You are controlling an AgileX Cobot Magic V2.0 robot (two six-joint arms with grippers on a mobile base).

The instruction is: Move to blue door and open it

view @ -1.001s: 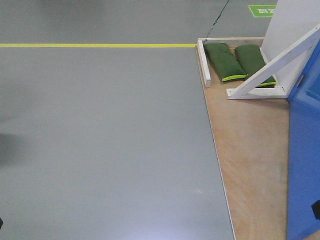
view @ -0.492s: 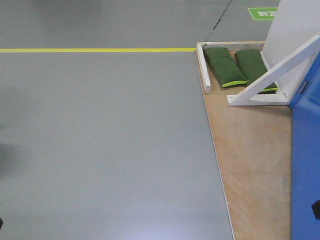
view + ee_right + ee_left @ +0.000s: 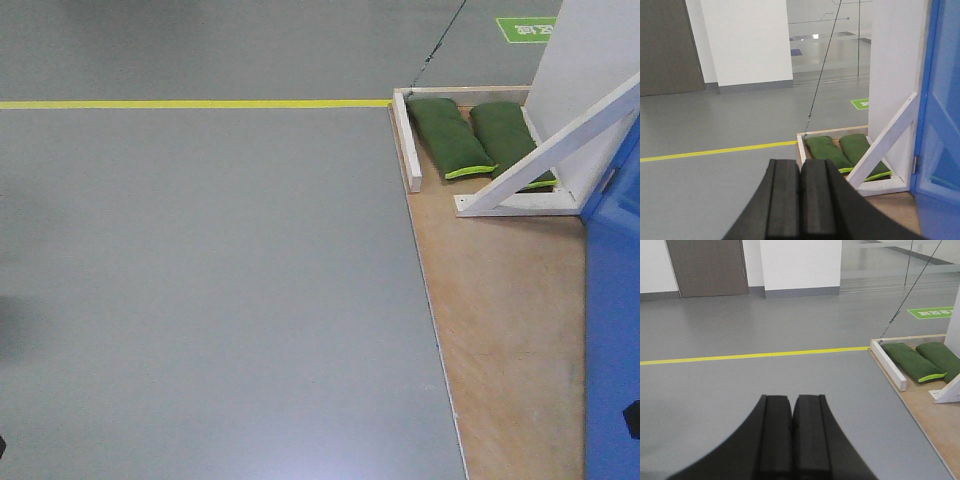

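door: glossy bright-blue flat door panel at front view's right edge, beside tan plywood floor sheet;
left end effector: black pads pressed together, empty;
right end effector: likewise closed, empty

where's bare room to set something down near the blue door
Widest free patch: the grey floor between the yellow line and the edge of the plywood platform. Also bare: the platform between that edge and the blue door, this side of the white brace. Crowded: its far corner, where two green sandbags lie beside the white rail.
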